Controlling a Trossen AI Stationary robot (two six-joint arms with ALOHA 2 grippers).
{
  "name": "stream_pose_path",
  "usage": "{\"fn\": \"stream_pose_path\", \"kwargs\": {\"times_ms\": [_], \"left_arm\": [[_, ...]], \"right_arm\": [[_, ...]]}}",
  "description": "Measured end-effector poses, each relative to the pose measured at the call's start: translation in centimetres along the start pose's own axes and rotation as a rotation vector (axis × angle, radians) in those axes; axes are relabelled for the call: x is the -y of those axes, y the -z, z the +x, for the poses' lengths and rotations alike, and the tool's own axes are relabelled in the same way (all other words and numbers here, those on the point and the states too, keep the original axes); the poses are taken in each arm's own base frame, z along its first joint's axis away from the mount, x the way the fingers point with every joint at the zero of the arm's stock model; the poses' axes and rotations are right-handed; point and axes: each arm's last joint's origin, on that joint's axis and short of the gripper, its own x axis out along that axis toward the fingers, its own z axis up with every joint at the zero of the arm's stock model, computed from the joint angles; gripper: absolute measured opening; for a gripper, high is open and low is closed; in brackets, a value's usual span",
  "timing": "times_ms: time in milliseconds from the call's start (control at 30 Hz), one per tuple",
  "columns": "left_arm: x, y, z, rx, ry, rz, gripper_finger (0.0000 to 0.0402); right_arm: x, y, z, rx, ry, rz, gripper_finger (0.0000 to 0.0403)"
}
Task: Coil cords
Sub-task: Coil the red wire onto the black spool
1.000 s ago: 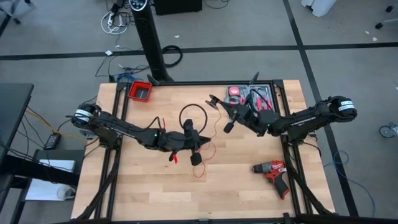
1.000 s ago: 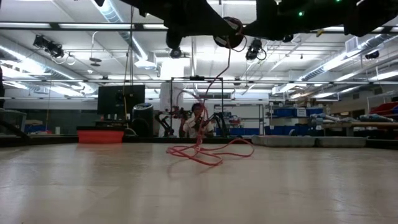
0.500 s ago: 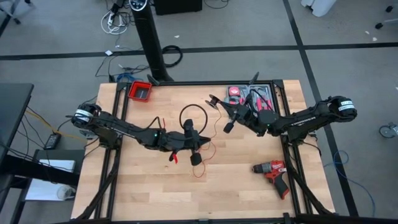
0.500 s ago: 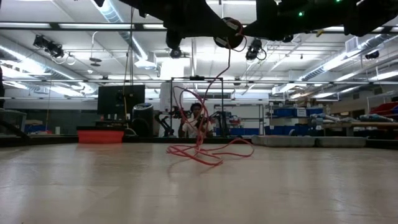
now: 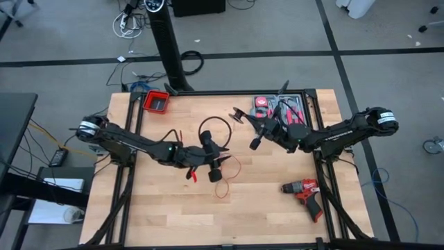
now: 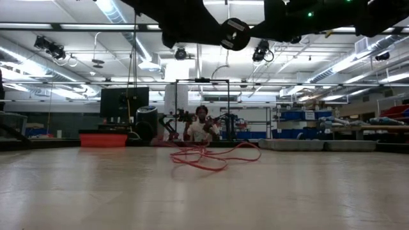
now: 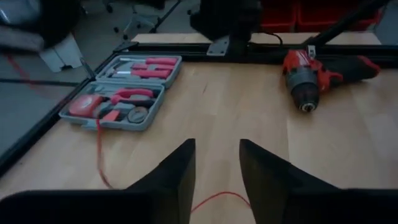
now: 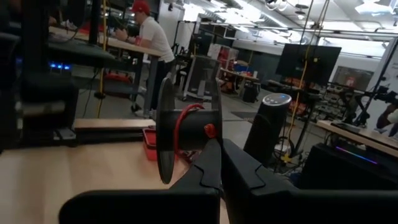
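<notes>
With its fingers apart and empty, the left gripper (image 5: 216,167) hovers well above the thin red wire cord (image 5: 229,173) lying loose on the table, while the right gripper (image 5: 243,116), clamped on a black spool (image 8: 177,134), waits beyond it; I judge the next move calls for regrasping the cord.

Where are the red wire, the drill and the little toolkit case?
red wire (image 6: 214,160), low view, loops lying on the table.
drill (image 5: 305,192), high view, red body.
toolkit case (image 7: 121,93), left wrist view, open tray.

My pincer (image 7: 216,171) gapes empty above the red cord (image 7: 99,155), which lies loose on the table; the drill (image 7: 323,70) lies well apart.
</notes>
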Motion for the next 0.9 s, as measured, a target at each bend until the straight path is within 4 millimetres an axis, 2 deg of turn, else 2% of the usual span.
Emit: {"fn": "stream_pose_path", "kwargs": {"times_ms": [133, 233, 400, 600, 900], "left_arm": [[-0.6, -1.3, -1.3, 0.048, 0.001, 0.044, 0.0135], [-1.3, -2.1, -2.0, 0.079, -0.08, 0.105, 0.0136], [-2.7, -2.5, -1.9, 0.076, -0.193, 0.194, 0.0136], [-4.9, -2.5, -1.0, 0.05, -0.145, 0.158, 0.0136], [-6.4, -2.8, -2.2, 0.003, -0.104, 0.156, 0.0136]], "right_arm": [[-0.1, 0.2, 0.0, -0.015, -0.01, -0.015, 0.0], [-0.1, 0.2, 0.0, -0.018, -0.015, -0.019, 0.0], [-0.2, 0.3, 0.0, -0.018, -0.051, -0.027, 0.0], [-0.5, 1.0, -0.1, -0.065, -0.109, -0.073, 0.0], [-0.7, 1.5, -0.1, -0.111, -0.13, -0.13, 0.0]]}}
